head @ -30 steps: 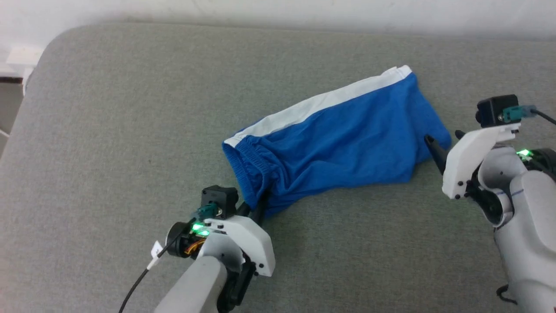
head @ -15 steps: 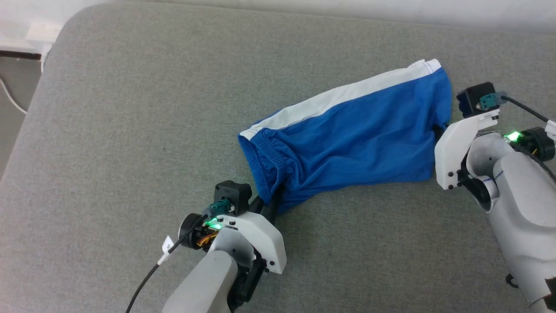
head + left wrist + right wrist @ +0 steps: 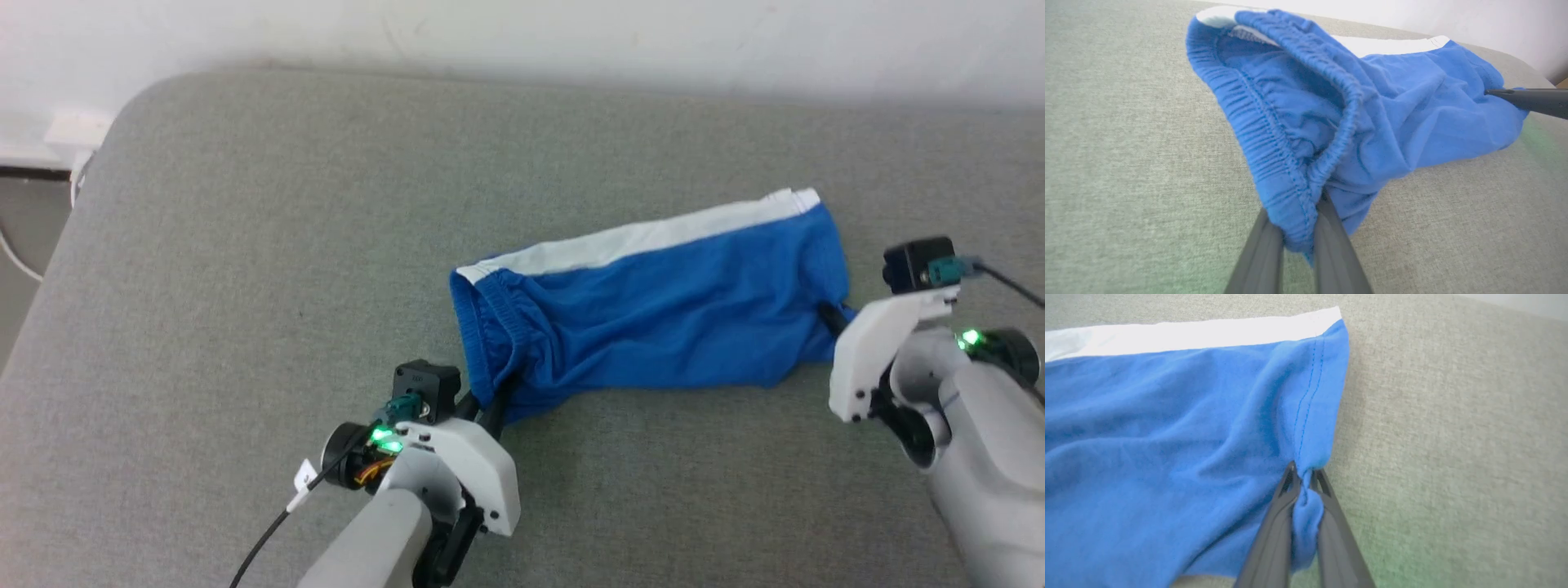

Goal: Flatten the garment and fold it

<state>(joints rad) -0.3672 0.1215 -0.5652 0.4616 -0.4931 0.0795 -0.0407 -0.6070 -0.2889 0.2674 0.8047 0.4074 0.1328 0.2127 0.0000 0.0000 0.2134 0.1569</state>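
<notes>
Grey woven surface (image 3: 245,245), round corner (image 3: 139,94), white wall (image 3: 571,33) behind. Soft blue shorts (image 3: 653,318): left pincer (image 3: 494,394) grips waistband (image 3: 1274,134), right pincer (image 3: 1302,475) grips hem (image 3: 1310,388).

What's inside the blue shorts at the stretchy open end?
Inside the shorts you see wrinkled blue cloth and a pale patch by the waistband. Deeper in is hidden.

Garment (image 3: 653,318) lies on the padded surface (image 3: 245,286), right of centre, with its waistband end left and its hem end right. Left gripper (image 3: 498,385) is at the near-left corner, clamped onto the waistband. Right gripper (image 3: 829,315) is at the right end, pinching the hem.
</notes>
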